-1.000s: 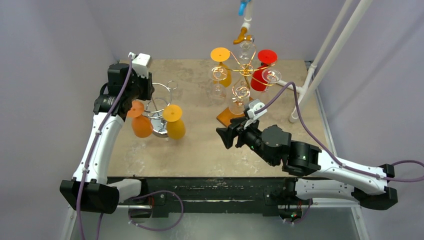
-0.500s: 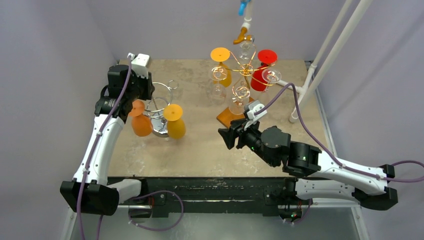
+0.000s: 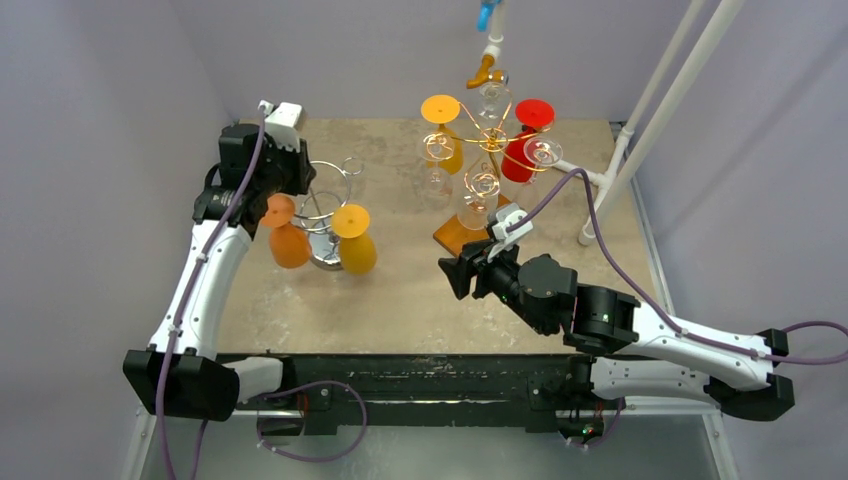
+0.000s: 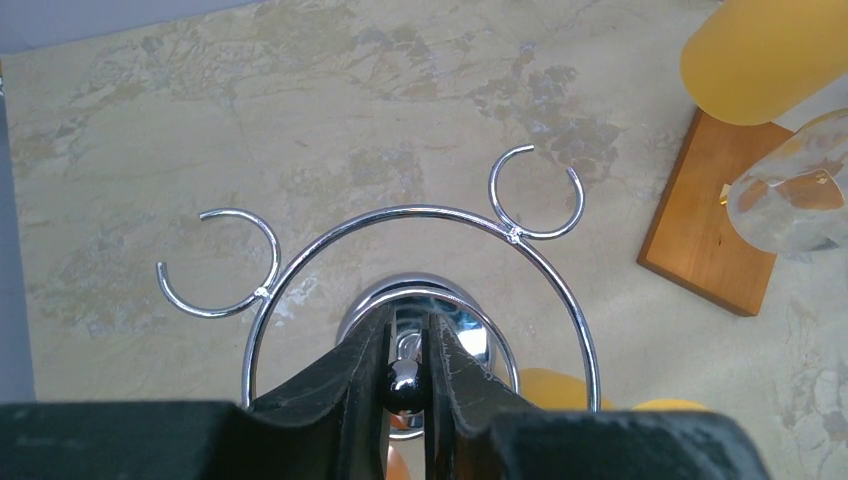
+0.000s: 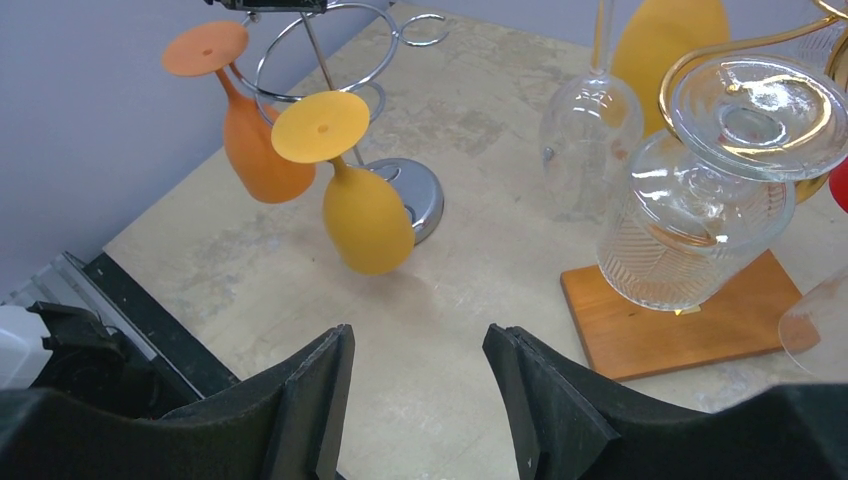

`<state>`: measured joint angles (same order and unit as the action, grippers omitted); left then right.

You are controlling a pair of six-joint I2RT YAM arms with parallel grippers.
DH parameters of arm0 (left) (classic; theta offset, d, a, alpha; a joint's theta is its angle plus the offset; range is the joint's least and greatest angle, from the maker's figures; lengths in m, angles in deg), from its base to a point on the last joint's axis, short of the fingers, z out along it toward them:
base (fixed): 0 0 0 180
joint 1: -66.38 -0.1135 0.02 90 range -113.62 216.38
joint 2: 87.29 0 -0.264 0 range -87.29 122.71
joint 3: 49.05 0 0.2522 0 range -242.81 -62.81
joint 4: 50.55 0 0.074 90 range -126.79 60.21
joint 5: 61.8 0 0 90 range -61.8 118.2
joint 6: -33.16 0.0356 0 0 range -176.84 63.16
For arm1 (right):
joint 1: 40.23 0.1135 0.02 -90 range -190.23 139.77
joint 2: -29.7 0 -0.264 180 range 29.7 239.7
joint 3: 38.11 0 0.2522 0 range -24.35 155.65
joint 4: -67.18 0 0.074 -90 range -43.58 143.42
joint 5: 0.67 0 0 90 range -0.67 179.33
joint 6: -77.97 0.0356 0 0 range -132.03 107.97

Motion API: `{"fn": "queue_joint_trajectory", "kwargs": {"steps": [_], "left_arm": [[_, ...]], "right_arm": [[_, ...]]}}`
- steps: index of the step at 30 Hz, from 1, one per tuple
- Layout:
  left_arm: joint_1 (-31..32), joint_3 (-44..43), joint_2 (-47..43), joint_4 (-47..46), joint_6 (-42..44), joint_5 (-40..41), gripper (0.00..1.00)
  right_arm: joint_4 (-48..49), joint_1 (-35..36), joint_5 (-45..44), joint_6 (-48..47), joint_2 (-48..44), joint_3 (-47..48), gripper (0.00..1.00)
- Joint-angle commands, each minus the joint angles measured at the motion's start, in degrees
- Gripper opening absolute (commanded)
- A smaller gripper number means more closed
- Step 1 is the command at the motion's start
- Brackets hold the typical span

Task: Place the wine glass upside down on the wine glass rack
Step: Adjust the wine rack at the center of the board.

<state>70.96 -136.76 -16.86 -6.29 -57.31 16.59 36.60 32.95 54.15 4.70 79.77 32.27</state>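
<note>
We log left gripper clamped atop chrome rack, orange wine glass hanging just beside; right gripper open.

Lilac walls, beige (marbled) tabletop

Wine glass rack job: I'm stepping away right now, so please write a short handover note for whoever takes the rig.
Left gripper: shut on the top knob of the chrome rack.
Right gripper: open, empty, above the table between the racks.
Things: orange glass and yellow glass hang upside down on the chrome rack; two loops are empty. The gold rack carries clear and coloured glasses.
Done: two glasses hung.
Left: neither gripper holds a glass; the next one is not evident.
</note>
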Motion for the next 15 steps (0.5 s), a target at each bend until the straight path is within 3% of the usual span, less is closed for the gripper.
{"fn": "queue_joint_trajectory", "kwargs": {"steps": [1, 15], "left_arm": [[0.5, -4.9, -0.5, -7.7, -3.6, -2.3, 0.0], [6.9, -7.7, 2.5, -11.7, -3.6, 0.7, 0.0]], "right_arm": [[0.0, 0.1, -1.9, 0.9, -1.4, -0.6, 0.62], [-0.8, 0.2, -3.1, 2.0, -3.1, -2.4, 0.61]]}}
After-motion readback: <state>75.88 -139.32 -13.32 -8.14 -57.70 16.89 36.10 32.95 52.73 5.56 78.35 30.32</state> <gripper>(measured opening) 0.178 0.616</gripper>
